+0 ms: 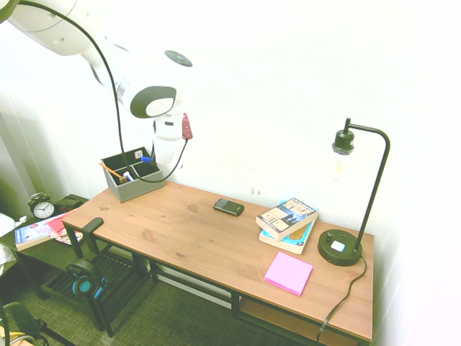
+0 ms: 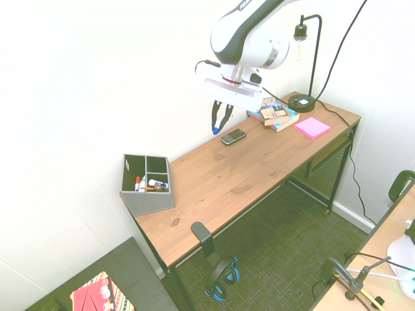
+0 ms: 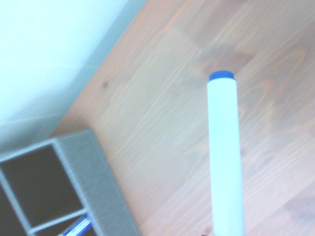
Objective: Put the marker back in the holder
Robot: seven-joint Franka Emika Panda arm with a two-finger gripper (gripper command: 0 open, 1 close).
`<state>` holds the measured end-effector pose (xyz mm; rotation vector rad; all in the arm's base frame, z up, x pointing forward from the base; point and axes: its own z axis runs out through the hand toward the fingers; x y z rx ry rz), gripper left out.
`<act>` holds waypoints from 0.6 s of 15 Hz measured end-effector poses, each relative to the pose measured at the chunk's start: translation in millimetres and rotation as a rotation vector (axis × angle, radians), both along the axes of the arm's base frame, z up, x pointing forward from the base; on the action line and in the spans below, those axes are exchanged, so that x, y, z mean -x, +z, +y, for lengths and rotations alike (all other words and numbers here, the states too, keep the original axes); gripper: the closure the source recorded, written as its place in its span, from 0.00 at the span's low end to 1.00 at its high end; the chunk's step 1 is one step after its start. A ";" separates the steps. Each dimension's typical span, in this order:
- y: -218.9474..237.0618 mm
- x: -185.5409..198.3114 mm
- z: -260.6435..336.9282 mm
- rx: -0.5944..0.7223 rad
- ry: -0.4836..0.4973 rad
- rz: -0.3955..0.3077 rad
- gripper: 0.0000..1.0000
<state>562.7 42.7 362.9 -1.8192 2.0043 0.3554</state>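
A: Where is the marker (image 2: pixel 216 127) in the second exterior view?

B: You see it in the air above the desk (image 2: pixel 259 162), just left of the phone (image 2: pixel 233 136), well right of the holder (image 2: pixel 146 184). The gripper (image 2: pixel 221 116) is clamped shut on its barrel, the blue end hanging below the fingers.

A: How will it handle?

B: Judge it light, stiff and smooth: a round barrel that may swivel or slip between narrow pads. You hold it toward the upper end; a mid-barrel hold would likely steady it more. The wrist view shows an open dark compartment (image 3: pixel 39 184) to aim for.
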 end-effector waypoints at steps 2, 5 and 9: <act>-0.9 -19.1 12.2 -0.117 0.003 0.041 1.00; -3.9 -45.8 49.0 -0.317 0.009 0.091 1.00; -33.7 -68.7 69.0 -0.470 -0.053 0.136 1.00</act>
